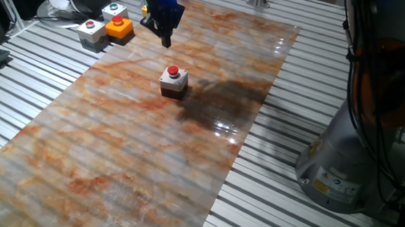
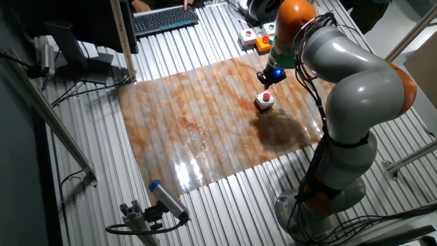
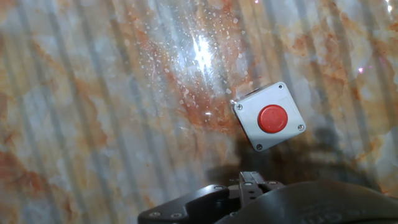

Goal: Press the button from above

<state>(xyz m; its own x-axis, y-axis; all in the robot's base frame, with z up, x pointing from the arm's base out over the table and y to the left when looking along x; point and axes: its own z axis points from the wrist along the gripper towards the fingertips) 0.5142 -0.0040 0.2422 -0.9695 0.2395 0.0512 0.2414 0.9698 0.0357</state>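
I am seeing the small round red button [image 1: 172,71] on its pale grey, dark-based square box sitting near the middle of the marbled orange sheet [image 1: 116,143] covering the ribbed worktop [image 1: 302,218] — open sheet lying all around it. My dark hand [image 1: 167,42] is hovering above and beyond it, apart. Its fingers are closed. An orange button box [image 1: 119,27] and two grey ones are sitting off the sheet's far corner.

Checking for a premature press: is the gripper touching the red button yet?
No: in one fixed view the gripper hangs in the air, up and behind the button, clearly apart.
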